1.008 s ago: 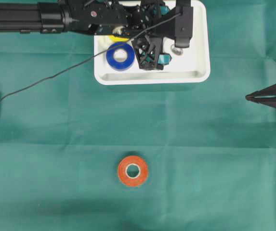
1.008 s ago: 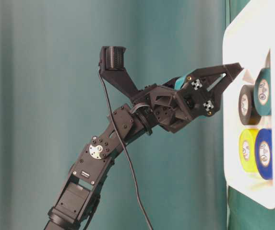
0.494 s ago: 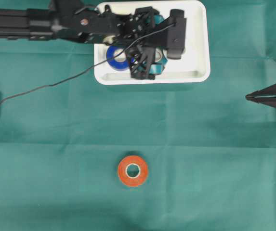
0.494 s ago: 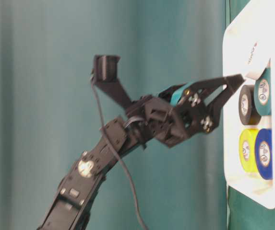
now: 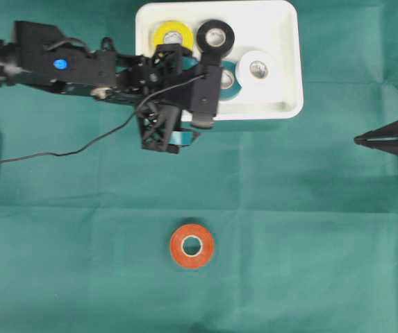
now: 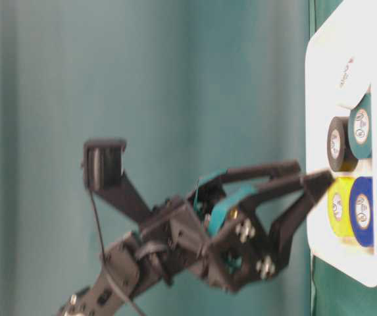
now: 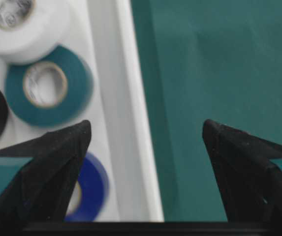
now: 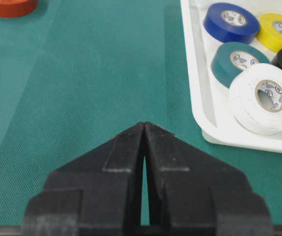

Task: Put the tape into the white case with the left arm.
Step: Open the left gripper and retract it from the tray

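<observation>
An orange tape (image 5: pixel 192 246) lies flat on the green cloth, well in front of the white case (image 5: pixel 289 104); it also shows at the top left of the right wrist view as the orange tape (image 8: pixel 8 6). My left gripper (image 5: pixel 167 135) hangs open over the case's front rim (image 7: pixel 131 123), one finger above the tray, the other above the cloth. Nothing is between its fingers (image 7: pixel 57 162). The left gripper (image 6: pixel 313 176) also shows from table level, just in front of the case. My right gripper (image 5: pixel 358 141) rests shut at the right edge, far from the tape.
The case holds yellow (image 5: pixel 170 35), black (image 5: pixel 214 36), teal (image 5: pixel 226 78) and white (image 5: pixel 258 68) rolls, plus a blue roll (image 7: pixel 94 189) partly behind my left finger. A thin black cable (image 5: pixel 80 144) trails from the left arm across the cloth.
The left arm has drawn back out of the case toward its front rim and risen a little, uncovering the rolls inside. Its gripper stayed open. The right arm and orange tape have not moved.
</observation>
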